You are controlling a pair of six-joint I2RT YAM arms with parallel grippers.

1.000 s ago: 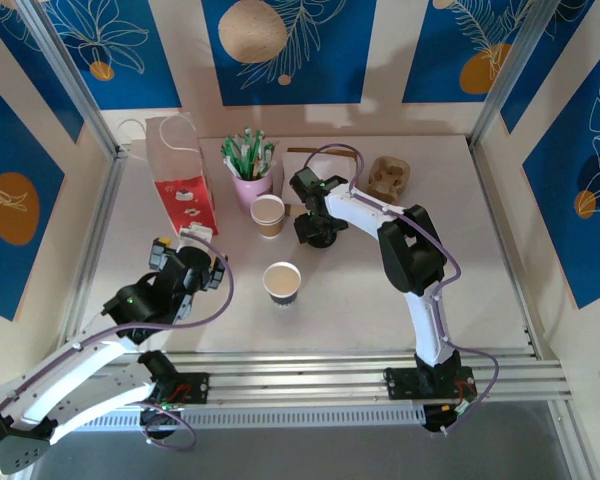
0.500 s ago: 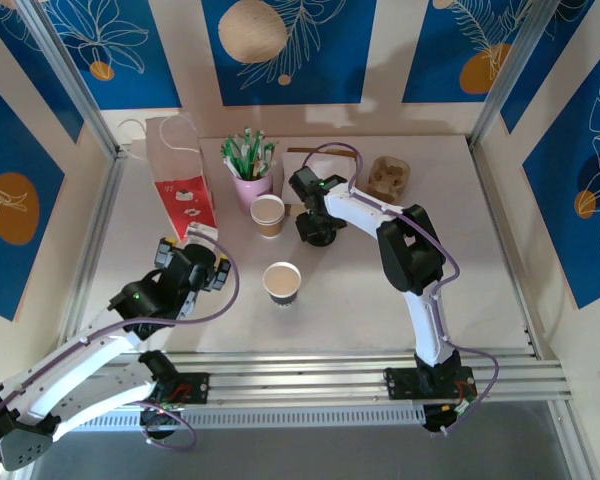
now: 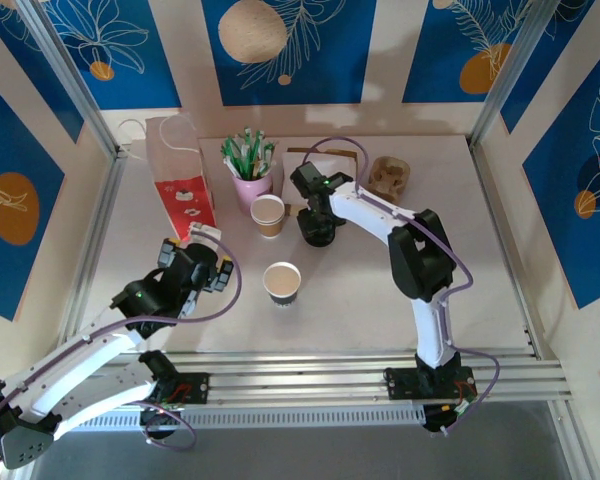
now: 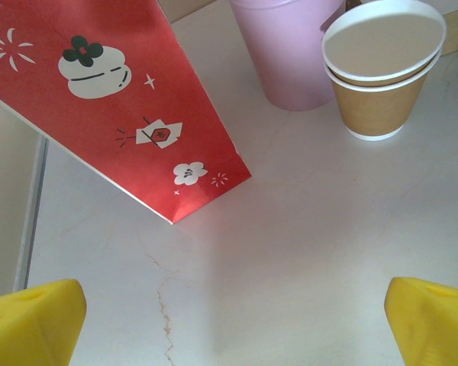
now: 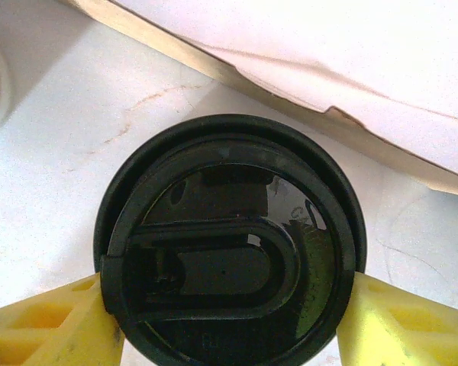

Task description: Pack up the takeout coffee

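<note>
Loose black lids: between the yellow fingers (image 5: 49, 324) of the right gripper (image 5: 229, 309), tops facing the wrist camera.
Right gripper: partly closed, one finger on each side of the lids, both at their rim; firm hold or not, cannot tell.
Beyond right fingers: white paper (image 5: 328, 53) with a tan edge, near the lids.
Left gripper (image 4: 229, 324): spread wide, nothing between the tips, above bare table.
Red bag (image 4: 99, 91): ahead and left of the left gripper.
Pink cup (image 4: 294, 46): ahead of the left gripper, right of the bag.
Lidless tan cup (image 4: 382, 84): ahead and right of the left gripper, just beside the pink cup.
Second lidless cup (image 3: 282, 282): right of the left gripper, nearer the bases than the right gripper.
</note>
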